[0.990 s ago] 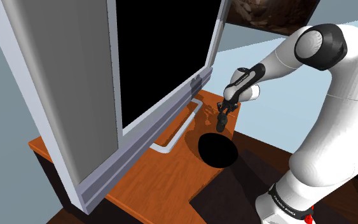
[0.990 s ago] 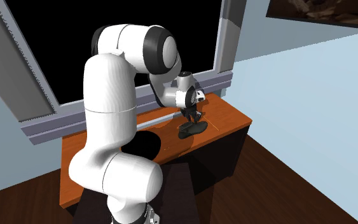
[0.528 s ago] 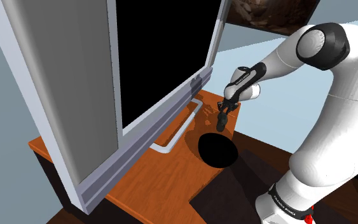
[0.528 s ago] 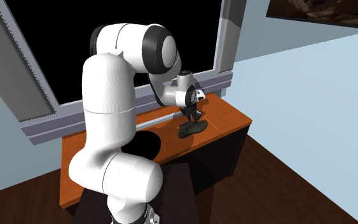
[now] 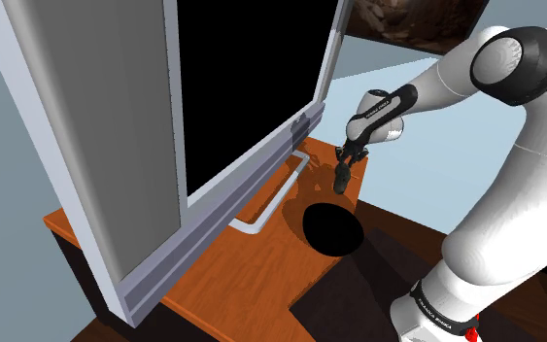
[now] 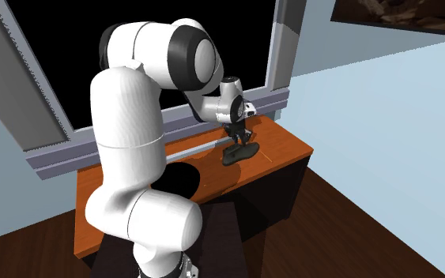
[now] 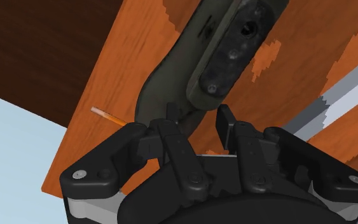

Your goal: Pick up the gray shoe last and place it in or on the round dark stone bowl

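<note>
Orange-brown desk (image 5: 224,277) under a window that opens onto a black area. Since a second ago my arm has risen. The gripper (image 7: 199,121), closed narrowly on the shoe last (image 7: 217,57), seems to have taken it just off the wood, near the dark bowl (image 5: 331,228). The grasp looks sound, so the carry comes next. The last is dark grey, long and rounded, with one flat face dotted with small holes.

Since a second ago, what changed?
The gripper, shut on the shoe last, moved up and lifted it a little off the table. The bowl stayed where it was.
</note>
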